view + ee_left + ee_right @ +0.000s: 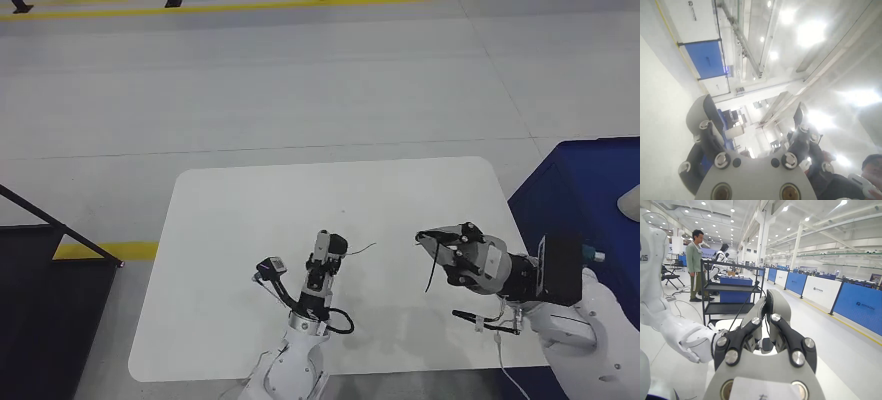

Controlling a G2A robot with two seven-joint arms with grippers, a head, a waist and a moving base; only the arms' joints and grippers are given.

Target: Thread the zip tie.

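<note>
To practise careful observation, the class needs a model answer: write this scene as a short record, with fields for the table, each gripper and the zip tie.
Table: white table with rounded corners
Left gripper: left gripper points upward over the table's near middle, fingers open, nothing between them
Right gripper: right gripper over the table's right side, shut on the zip tie
Zip tie: black zip tie, thin, its free length trailing from the right gripper
Spacing: the two grippers are apart
</note>
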